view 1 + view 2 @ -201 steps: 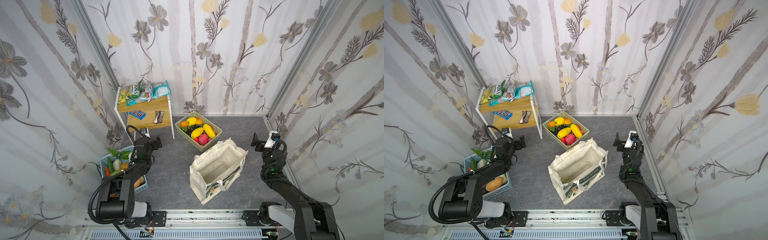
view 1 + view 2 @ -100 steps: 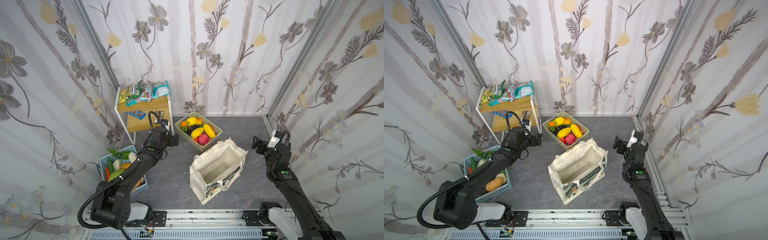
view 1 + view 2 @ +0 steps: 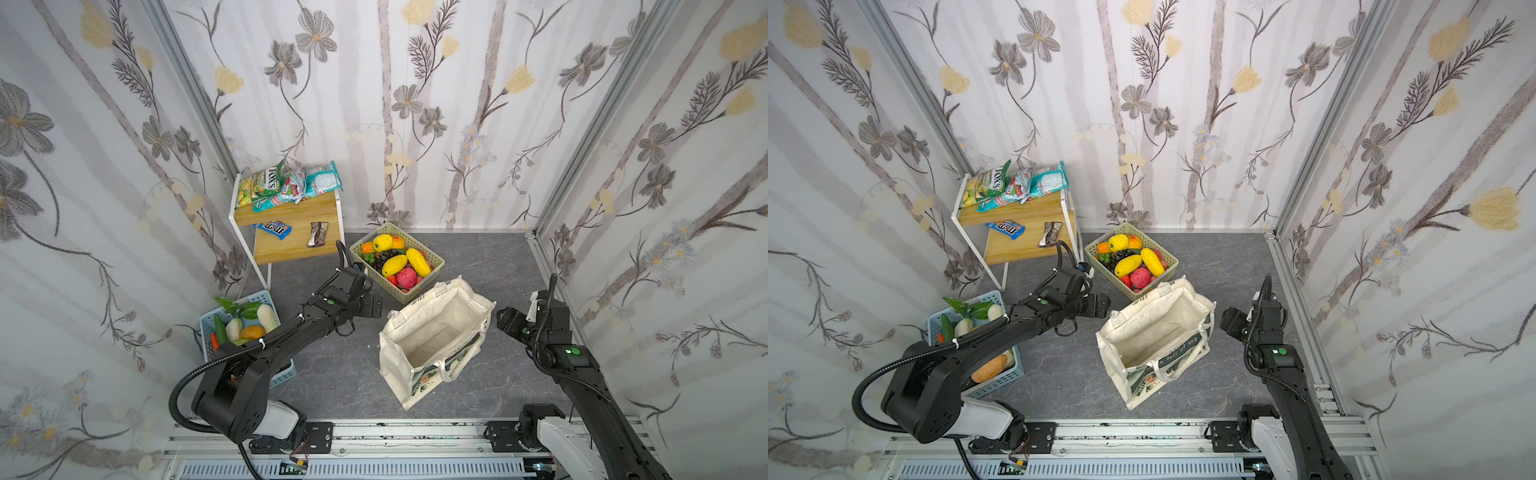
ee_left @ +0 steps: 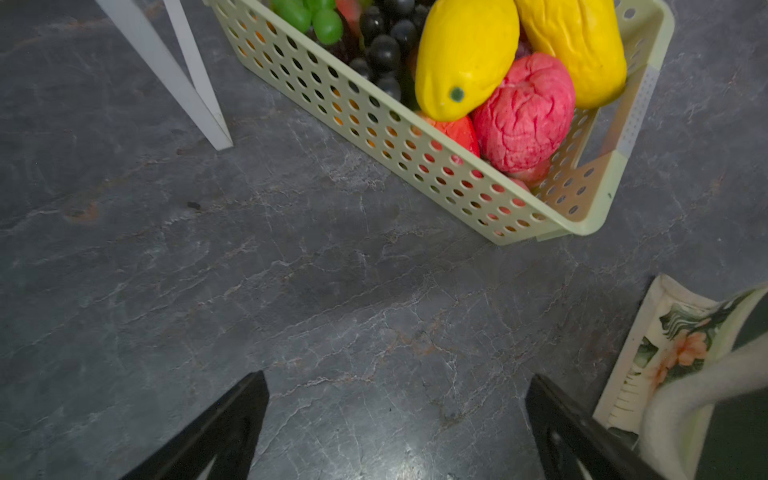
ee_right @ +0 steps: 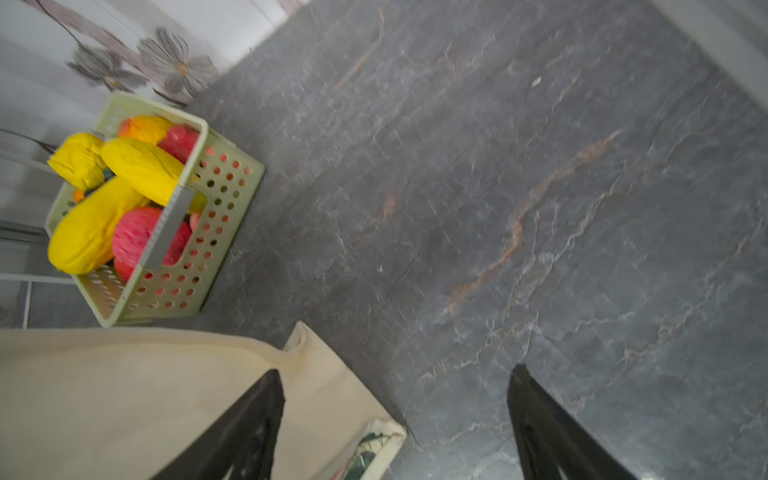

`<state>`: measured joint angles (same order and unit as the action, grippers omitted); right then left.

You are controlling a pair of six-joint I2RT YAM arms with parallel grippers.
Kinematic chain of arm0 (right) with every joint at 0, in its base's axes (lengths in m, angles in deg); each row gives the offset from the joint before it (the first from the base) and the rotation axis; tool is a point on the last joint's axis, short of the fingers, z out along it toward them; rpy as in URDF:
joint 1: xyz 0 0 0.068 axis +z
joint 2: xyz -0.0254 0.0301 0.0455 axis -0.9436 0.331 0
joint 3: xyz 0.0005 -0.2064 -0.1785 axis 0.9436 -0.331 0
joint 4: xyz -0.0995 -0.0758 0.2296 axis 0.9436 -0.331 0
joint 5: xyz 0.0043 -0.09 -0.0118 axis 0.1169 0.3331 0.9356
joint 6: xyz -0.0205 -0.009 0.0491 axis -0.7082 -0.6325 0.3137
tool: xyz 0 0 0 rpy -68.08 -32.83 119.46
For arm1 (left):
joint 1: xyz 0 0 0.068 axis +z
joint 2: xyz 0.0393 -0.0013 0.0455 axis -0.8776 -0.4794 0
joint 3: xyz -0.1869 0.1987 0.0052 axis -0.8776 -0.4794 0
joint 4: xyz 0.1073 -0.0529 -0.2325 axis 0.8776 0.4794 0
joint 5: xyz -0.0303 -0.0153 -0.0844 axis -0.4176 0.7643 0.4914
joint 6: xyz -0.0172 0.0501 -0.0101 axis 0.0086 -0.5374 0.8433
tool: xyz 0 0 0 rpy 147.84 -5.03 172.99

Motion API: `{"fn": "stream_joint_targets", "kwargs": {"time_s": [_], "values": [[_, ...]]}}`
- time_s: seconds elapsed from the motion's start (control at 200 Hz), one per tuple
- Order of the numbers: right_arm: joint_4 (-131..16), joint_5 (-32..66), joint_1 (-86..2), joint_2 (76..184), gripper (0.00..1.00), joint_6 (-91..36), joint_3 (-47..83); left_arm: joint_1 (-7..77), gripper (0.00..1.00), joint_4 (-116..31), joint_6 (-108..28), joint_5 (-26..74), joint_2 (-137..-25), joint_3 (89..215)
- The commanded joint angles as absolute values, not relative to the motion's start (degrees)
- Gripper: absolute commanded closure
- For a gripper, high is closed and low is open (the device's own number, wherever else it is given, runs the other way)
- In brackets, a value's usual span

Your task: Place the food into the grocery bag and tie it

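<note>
Grocery bag (image 4: 681, 349) mostly outside the 2 wrist views

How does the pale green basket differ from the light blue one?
The pale green basket holds yellow mangoes and dark grapes; the light blue basket holds vegetables. The pale green basket stands close beside the grocery bag; the light blue basket is partly hidden by the left arm. Both are plastic with pierced walls.
</note>
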<state>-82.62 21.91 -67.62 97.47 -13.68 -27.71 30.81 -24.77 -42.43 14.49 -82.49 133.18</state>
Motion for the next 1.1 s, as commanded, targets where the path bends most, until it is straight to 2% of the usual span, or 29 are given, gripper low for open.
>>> {"fn": "stream_joint_targets", "kwargs": {"time_s": [0.0,0.255,0.445,0.729,0.934,1.094], "values": [[-86.3,21.57,-65.55,95.9,0.17,-7.81,-30.42,29.99,0.0,-22.32,-40.54,14.09,-84.76,136.08],[-91.76,21.75,-63.41,89.39,0.17,-2.31,-36.79,26.69,0.0,-17.37,-39.89,14.36,-89.27,139.98],[-89.85,19.29,-61.37,89.35,0.17,1.03,-39.01,25.04,0.0,-16.99,-39.74,16.21,-89.41,138.46],[-80.22,17.0,-54.84,95.44,0.16,8.15,-38.46,24.03,0.0,-15.18,-40.17,20.19,-88.05,136.3],[-75.1,17.53,-54.32,98.43,0.15,11.07,-35.64,23.1,0.01,-15.45,-40.95,24.65,-87.62,136.25],[-71.65,18.11,-54.71,106.34,0.14,9.12,-30.8,21.23,0.02,-18.52,-39.76,26.33,-89.62,137.5]]}}
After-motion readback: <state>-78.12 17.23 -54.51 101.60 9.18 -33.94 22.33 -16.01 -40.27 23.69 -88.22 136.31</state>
